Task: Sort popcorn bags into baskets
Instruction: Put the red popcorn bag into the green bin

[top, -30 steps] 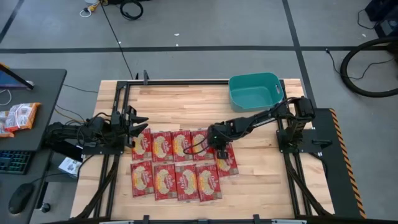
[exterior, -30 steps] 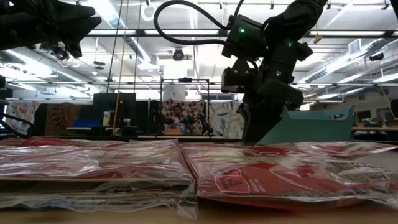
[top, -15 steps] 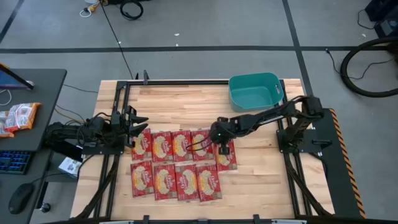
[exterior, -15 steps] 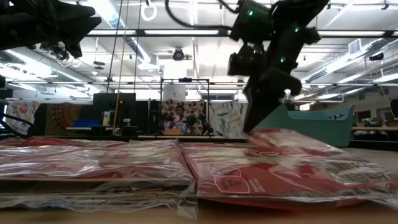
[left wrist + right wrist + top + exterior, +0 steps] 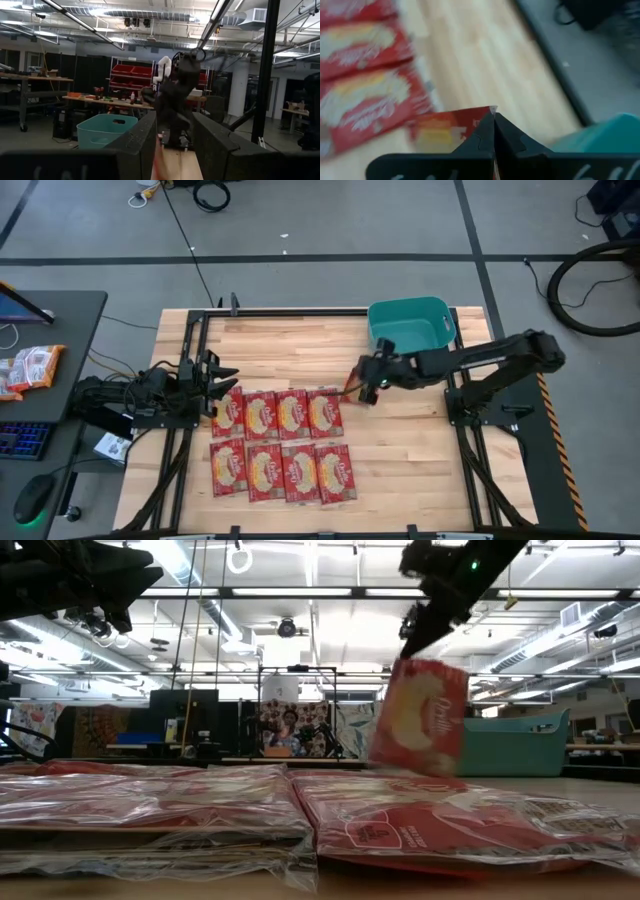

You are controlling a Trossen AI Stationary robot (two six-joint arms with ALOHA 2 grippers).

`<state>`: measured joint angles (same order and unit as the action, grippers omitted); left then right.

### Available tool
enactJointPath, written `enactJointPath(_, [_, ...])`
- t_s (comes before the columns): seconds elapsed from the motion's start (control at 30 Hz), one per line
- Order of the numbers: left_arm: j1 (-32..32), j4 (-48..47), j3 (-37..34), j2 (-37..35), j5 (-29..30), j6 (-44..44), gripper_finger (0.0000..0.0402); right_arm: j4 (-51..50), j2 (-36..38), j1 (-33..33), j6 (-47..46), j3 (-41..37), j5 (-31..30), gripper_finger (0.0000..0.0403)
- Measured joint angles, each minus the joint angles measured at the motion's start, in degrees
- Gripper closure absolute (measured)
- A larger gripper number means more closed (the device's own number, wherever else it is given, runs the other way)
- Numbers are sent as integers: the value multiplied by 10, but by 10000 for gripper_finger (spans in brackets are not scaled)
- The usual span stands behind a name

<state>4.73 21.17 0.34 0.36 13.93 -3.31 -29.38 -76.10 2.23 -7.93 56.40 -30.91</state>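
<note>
So the right gripper (image 5: 366,387) is up off the wooden bench (image 5: 400,470), fingers pinched tight on the top edge of one flat red popcorn packet (image 5: 418,716) with the pale yellow popcorn picture on it. From the low view the packet hangs nearly upright in the air, clear of the ones lying flat below it. From above, that gripper sits between the rows of packets and the teal plastic tub (image 5: 408,327), closer to the bench's far right corner where the tub stands. In the right wrist view the two dark fingers (image 5: 485,132) meet with the packet's corner squeezed between them, and a bit of teal rim shows off to one side.

The other eight red popcorn packets (image 5: 282,444) lie flat in two rows of four, filling the middle of the bench toward the near edge, edges touching or just about.

The left gripper (image 5: 222,374) waits at the left edge of the bench, right beside the far-row packet on that end, with its fingers spread apart. Its wrist camera looks between those fingers across at the right arm and the tub.

An orange-and-white snack bag (image 5: 30,367) sits on the dark side desk (image 5: 60,330) off to the left.
</note>
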Motion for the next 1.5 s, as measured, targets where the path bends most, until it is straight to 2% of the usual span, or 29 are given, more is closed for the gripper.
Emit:
enactJointPath(0.2, [0, 0, 0, 0, 0, 0, 276, 0, 66, -12, -19, 0, -98, 400])
enactJointPath(0.4, [0, 0, 0, 0, 0, 0, 276, 35, 124, -30, 37, 0, -188, 400])
enactJointPath(0.7, [0, 0, 0, 0, 0, 0, 276, 83, 205, -70, 110, 0, -192, 400])
enactJointPath(0.9, [0, 0, 0, 0, 0, 0, 276, 38, 233, -107, 107, 1, -209, 400])
enactJointPath(1.17, [0, 0, 0, 0, 0, 0, 276, -55, 212, -159, 23, 1, -177, 400])
enactJointPath(1.5, [0, 0, 0, 0, 0, 0, 276, -102, 154, -232, -69, 1, -42, 400])
